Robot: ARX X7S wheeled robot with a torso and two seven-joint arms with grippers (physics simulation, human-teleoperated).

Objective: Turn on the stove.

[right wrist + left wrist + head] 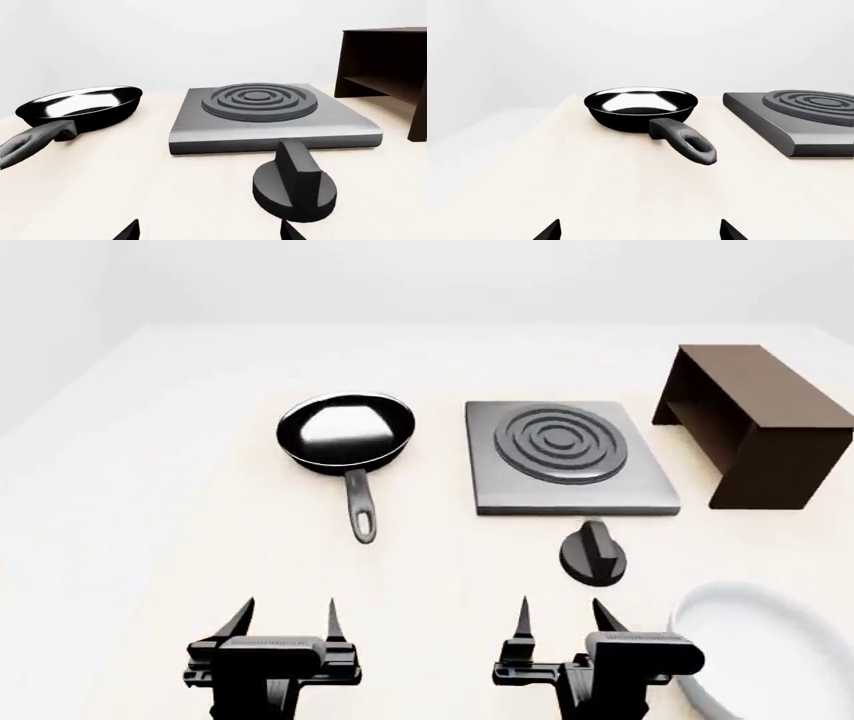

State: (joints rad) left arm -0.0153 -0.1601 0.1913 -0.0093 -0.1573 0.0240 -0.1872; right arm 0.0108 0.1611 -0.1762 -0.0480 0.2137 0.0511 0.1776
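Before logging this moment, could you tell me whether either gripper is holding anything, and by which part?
Nothing is held: left gripper and right gripper are open, short of the knob.

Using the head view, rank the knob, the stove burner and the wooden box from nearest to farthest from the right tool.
1. Knob: just ahead of the right tool, on the table in front of the stove slab.
2. Burner: farther ahead, on the grey slab behind the knob.
3. Wooden box: farthest, ahead and off to the right of the stove.

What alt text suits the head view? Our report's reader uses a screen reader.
A grey stove lies on a pale table, its black knob just ahead of the open right hand. A frying pan sits left, a brown box right.
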